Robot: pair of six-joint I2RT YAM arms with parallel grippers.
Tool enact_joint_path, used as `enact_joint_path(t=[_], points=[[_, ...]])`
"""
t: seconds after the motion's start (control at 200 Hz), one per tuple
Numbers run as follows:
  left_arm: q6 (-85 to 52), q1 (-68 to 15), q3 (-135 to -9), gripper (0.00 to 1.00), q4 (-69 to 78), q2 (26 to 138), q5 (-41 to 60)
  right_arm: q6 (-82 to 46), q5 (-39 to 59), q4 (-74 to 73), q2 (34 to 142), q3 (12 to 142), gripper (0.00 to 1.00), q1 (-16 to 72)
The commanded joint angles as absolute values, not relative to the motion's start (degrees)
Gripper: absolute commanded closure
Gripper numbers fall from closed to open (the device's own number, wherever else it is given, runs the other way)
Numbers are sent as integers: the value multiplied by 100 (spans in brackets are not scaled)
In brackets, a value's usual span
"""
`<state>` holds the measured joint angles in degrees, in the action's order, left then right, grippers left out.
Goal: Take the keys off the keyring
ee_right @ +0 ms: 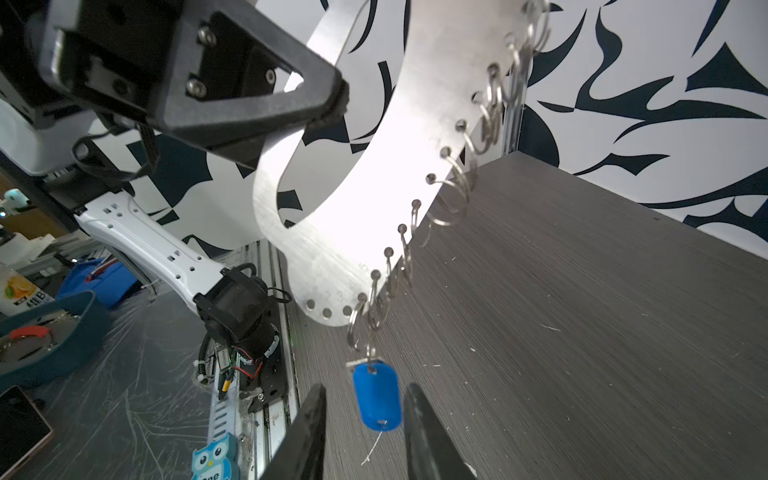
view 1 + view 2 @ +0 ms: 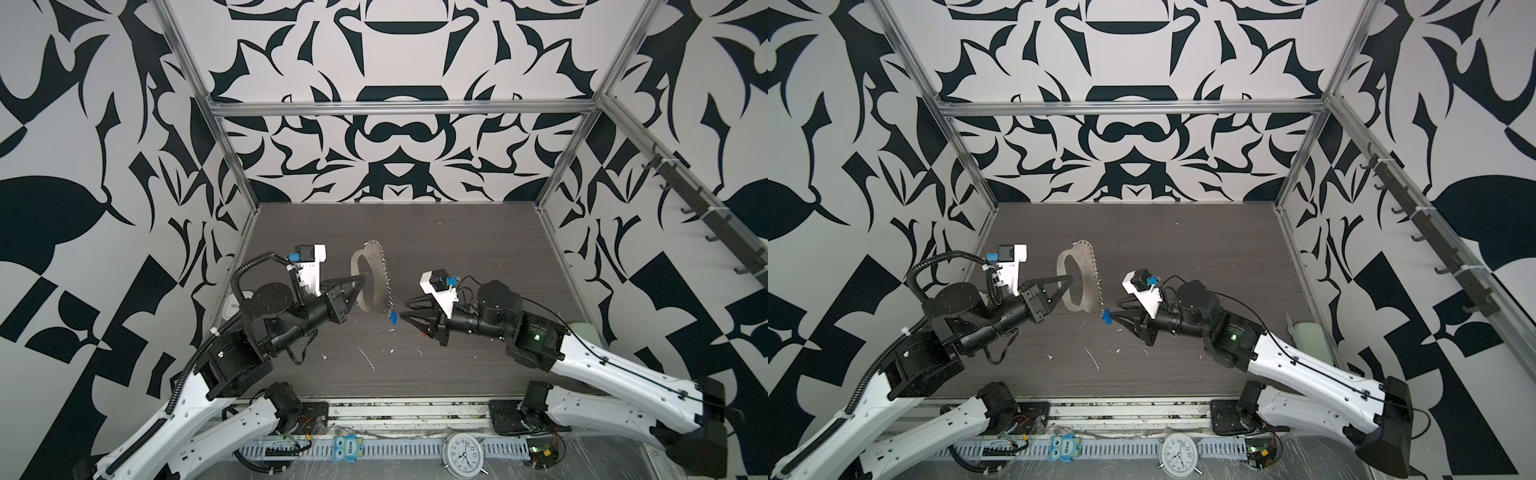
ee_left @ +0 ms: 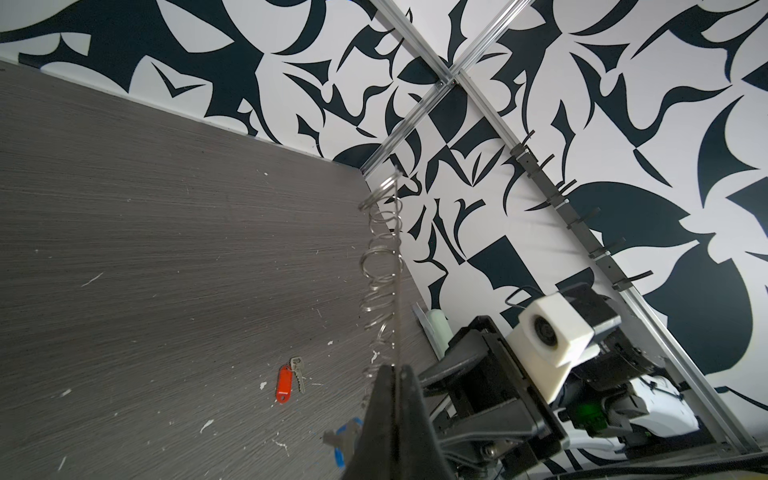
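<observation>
The keyring (image 2: 357, 262) (image 2: 1064, 262) is a curved grey metal strap with a row of silver split rings (image 1: 453, 195). It hangs above the table, and my left gripper (image 2: 365, 275) (image 2: 1073, 276) (image 3: 397, 368) is shut on its inner edge. A key with a blue tag (image 2: 392, 318) (image 2: 1106, 318) (image 1: 376, 399) dangles from the strap's lowest ring. My right gripper (image 2: 403, 309) (image 2: 1116, 311) (image 1: 365, 390) is open, its fingertips just short of the blue tag. A second key with a red-orange tag (image 3: 284, 383) lies loose on the table.
The dark wood table (image 2: 457, 257) carries white scraps (image 2: 368, 359). A pale green object (image 2: 582, 328) sits at its right edge and a white one (image 2: 232, 307) behind my left arm. A hook rail (image 2: 706, 220) runs along the right wall. A clock (image 2: 461, 455) and an owl figure (image 2: 347, 449) sit in front.
</observation>
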<state>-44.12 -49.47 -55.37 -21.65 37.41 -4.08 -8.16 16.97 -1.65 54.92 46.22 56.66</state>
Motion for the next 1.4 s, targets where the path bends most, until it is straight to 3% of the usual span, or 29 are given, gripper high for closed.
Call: enact_joint_path(t=[0.0, 0.27, 0.525, 1.2, 1.395], points=[[-4474, -4939, -5653, 100, -2079, 3656, -420, -577, 1432, -475, 5596, 4779, 66, 5778], [-4465, -4939, -5605, 100, -2049, 3604, -385, -485, 1389, -636, 5763, 4858, 59, 5962], [-4465, -4939, -5553, 100, -1989, 3591, -334, -374, 1097, -745, 5834, 4929, 59, 6070], [-4474, -4939, -5475, 100, -1956, 3550, -270, -273, 990, -934, 5932, 5074, 70, 6109], [-4474, -4939, -5458, 100, -1942, 3518, -268, -268, 956, -896, 5959, 5103, 82, 6117]])
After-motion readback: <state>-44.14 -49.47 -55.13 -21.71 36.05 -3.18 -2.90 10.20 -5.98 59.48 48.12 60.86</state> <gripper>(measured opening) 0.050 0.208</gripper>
